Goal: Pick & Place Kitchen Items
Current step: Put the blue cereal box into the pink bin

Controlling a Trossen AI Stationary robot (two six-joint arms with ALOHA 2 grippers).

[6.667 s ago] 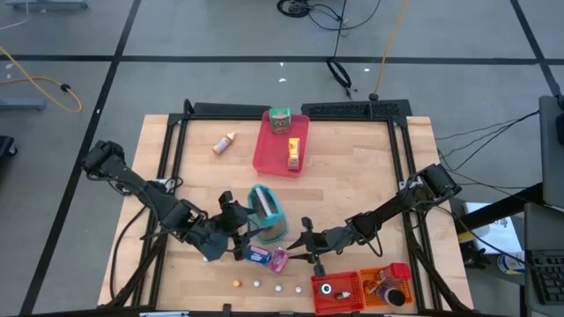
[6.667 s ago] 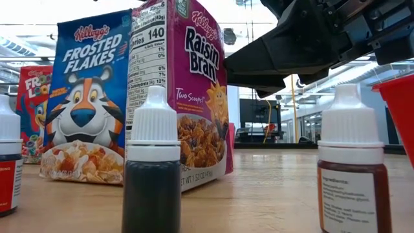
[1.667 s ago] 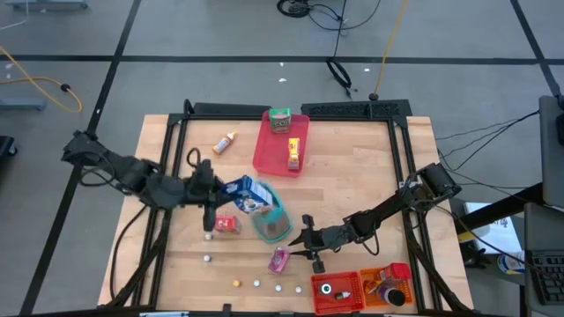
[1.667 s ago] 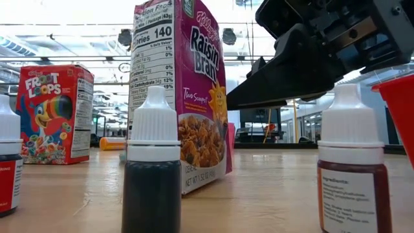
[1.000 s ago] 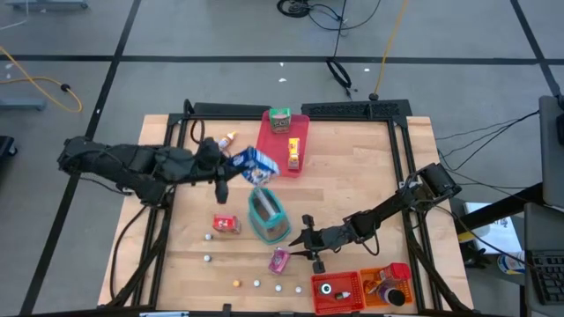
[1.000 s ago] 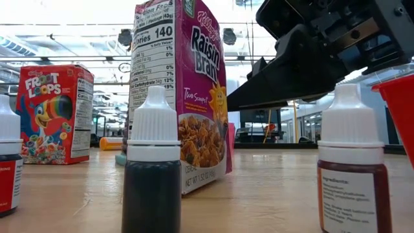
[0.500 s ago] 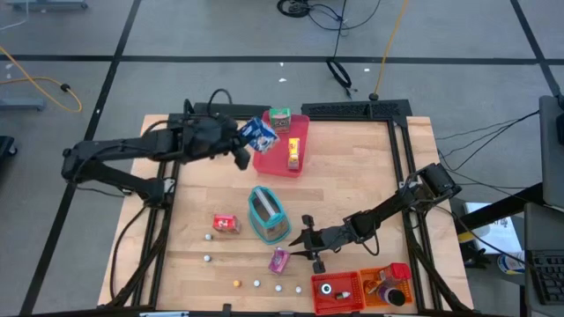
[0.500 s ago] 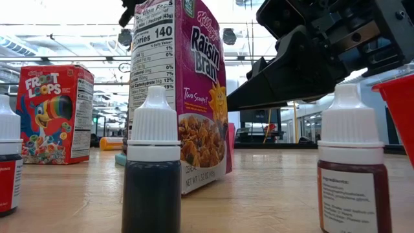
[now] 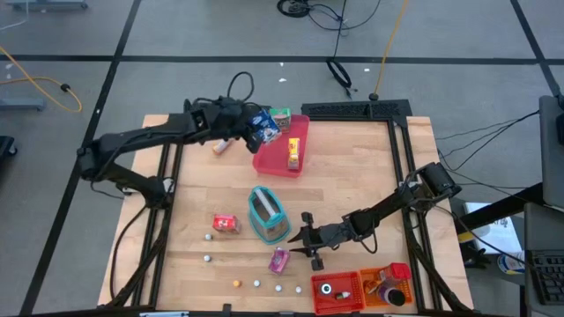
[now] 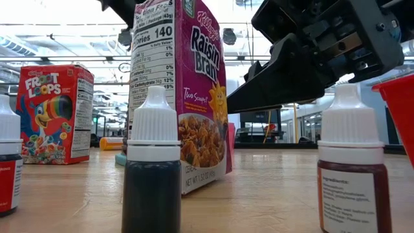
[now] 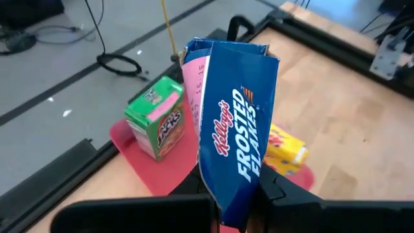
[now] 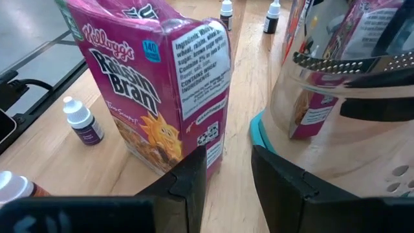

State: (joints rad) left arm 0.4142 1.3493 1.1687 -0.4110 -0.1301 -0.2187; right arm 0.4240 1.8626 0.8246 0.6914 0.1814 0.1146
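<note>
My left gripper (image 9: 254, 132) is shut on a blue Frosted Flakes box (image 11: 233, 123), held above the far left corner of the pink tray (image 9: 269, 158). A green box (image 9: 280, 119) and a yellow box (image 9: 293, 152) stand on that tray. An orange-capped bottle (image 9: 222, 144) lies left of the tray. A red Froot Loops box (image 9: 226, 224) and a pink Raisin Bran box (image 12: 158, 84) stand on the table. My right gripper (image 12: 226, 175) is open, low over the table, just short of the Raisin Bran box's near corner. My left gripper pinches the blue box's near end (image 11: 228, 204) between its two fingers (image 11: 275, 191). It comes from the table's left, slanting down. The box sticks out ahead of the fingers, tilted and lifted clear above the tray. My right gripper: whether a fingertip (image 12: 196, 165) touches the Raisin Bran box, I cannot tell.
A chrome and teal toaster (image 9: 267, 214) stands mid-table, right beside my right gripper. Several small dropper bottles (image 10: 152, 165) stand along the near edge. Red (image 9: 337, 292) and orange (image 9: 388, 286) bins sit at the near right corner. Black rails frame the table.
My left gripper has picked up the blue box and carried it toward the table's far edge, from beside the toaster to above the tray's far left corner. The box is now in the hold, clear of the table.
</note>
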